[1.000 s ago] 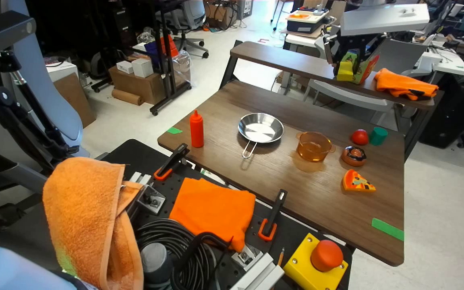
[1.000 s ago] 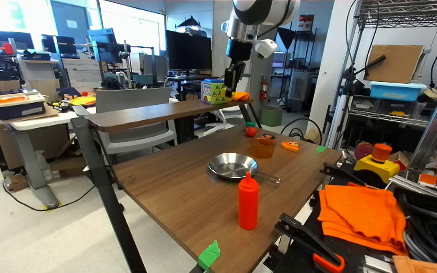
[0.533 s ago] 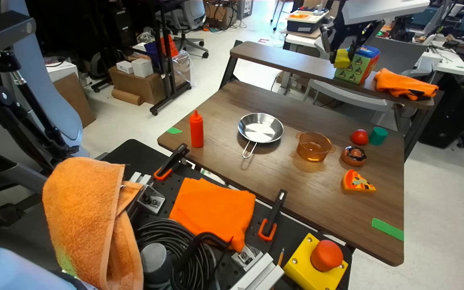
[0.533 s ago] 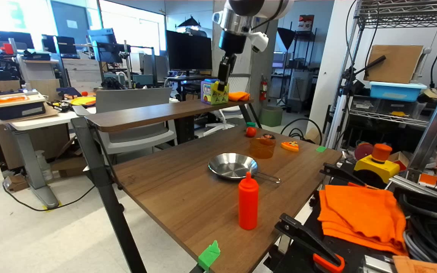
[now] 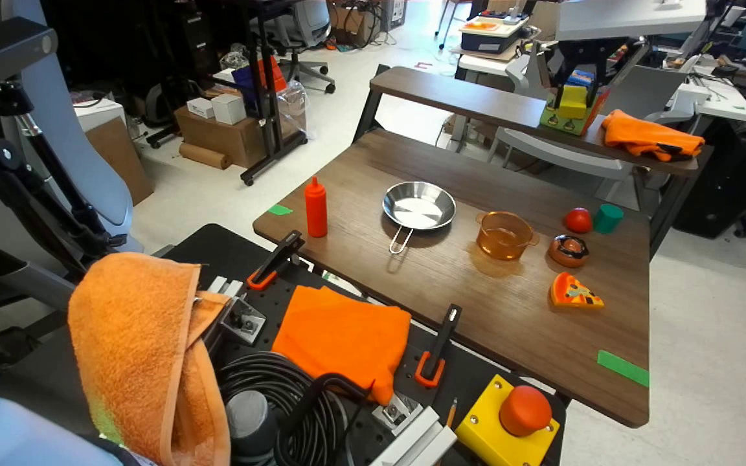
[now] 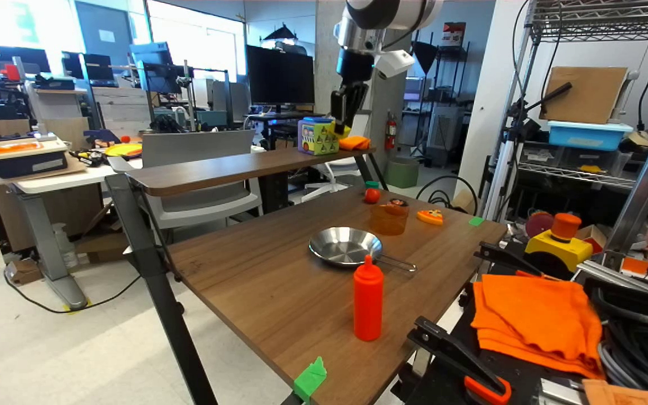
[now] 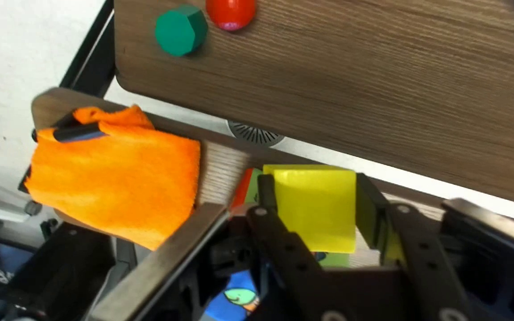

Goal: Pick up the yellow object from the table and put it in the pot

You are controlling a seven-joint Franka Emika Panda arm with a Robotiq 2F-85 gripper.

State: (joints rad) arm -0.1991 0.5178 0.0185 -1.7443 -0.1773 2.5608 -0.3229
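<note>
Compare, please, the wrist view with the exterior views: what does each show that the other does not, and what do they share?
Only the wrist view shows the partly hidden slotted disc in the gap between table and shelf.

Only the exterior views show the amber pot, the red bottle and the pizza wedge.

Shared: the gripper closed on the yellow block, the red tomato-like object, the green piece, the orange cloth on the shelf, plus table and shelf.

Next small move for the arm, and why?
I'd probably ease the yellow block toward the amber pot, keeping it high at first: the gripper has it pinched up near the raised shelf and patterned box, while the pot stands on the lower table.
</note>
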